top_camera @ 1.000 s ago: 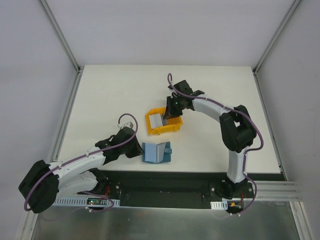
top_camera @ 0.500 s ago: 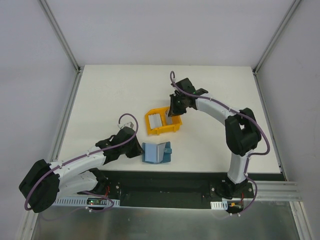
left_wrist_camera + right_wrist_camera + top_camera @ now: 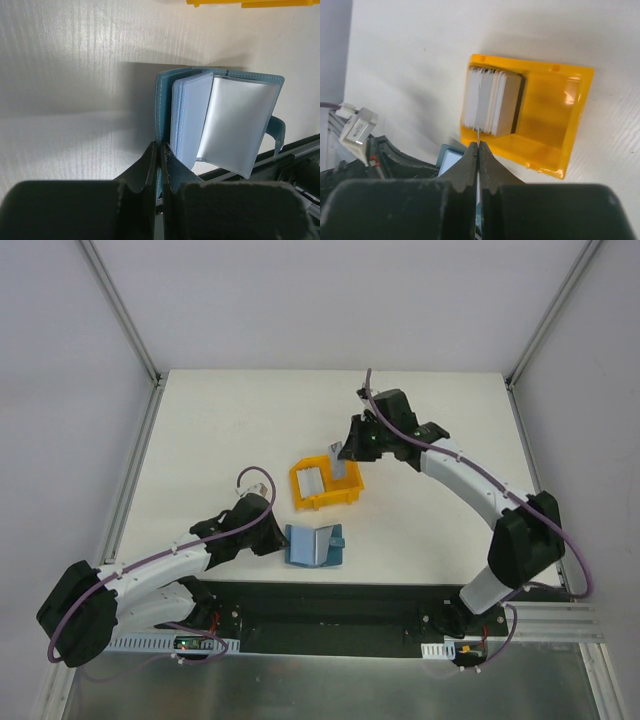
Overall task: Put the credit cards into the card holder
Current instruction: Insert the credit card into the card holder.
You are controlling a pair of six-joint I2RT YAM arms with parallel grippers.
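Here, left gripper pinched the cover of the open card holder, six o'clock of the yellow bin, right gripper clamped one credit card above it.

Pretty clearly a robotics lab test cell — bare white table boxed in by grey panels and aluminium rails. Two robot arms bolted to a black base plate.
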